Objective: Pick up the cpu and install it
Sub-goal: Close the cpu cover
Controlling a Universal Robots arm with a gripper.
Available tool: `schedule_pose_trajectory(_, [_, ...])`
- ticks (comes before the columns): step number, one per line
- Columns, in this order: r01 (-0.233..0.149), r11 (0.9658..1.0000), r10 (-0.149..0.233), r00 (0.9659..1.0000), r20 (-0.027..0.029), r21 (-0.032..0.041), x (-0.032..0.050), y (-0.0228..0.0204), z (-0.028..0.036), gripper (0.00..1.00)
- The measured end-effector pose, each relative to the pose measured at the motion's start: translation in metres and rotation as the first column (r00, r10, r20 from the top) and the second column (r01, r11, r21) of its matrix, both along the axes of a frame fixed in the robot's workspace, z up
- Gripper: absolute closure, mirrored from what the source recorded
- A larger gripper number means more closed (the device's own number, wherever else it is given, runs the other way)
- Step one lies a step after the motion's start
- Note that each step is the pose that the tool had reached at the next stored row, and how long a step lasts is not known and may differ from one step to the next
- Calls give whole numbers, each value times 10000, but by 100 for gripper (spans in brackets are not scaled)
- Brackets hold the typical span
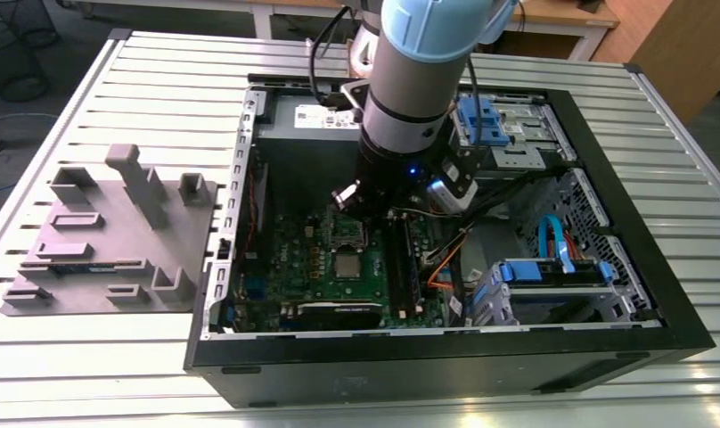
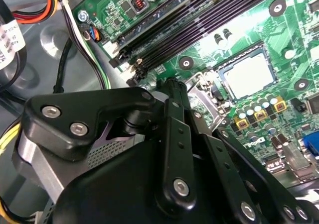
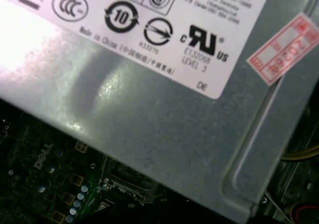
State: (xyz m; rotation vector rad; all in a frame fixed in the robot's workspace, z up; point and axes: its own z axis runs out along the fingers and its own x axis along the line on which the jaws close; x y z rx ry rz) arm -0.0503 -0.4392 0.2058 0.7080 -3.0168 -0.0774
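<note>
Cpu (image 2: 247, 74) — small silver-grey square chip — seated flat in its dark socket (image 2: 225, 87), as installing needs
Black gripper (image 1: 363, 210) hangs near — its grip is empty

I find most of the print on the power supply (image 3: 149, 134) in the first wrist view; a white rating label (image 3: 149, 10) on its grey metal housing carries black lettering and a row of round certification marks; just off that label's corner sits a tilted pink sticker (image 3: 284, 47) with a red border and red characters; white lettering is printed on the dark green motherboard (image 3: 45, 184); in the second wrist view, a white tag (image 2: 7, 37) with small black print sits by the coloured wires (image 2: 30, 10).
</note>
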Motion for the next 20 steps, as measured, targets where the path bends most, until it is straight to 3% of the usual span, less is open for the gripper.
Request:
schedule_pose_trajectory(10, [1, 10000, -1, 10000, 0, 19, 8, -69, 101, 89])
schedule_pose_trajectory(16, [1, 10000, -1, 10000, 0, 35, 30, -137, 117, 89])
schedule_pose_trajectory(20, [1, 10000, -1, 10000, 0, 48, 66, -130, 115, 89])
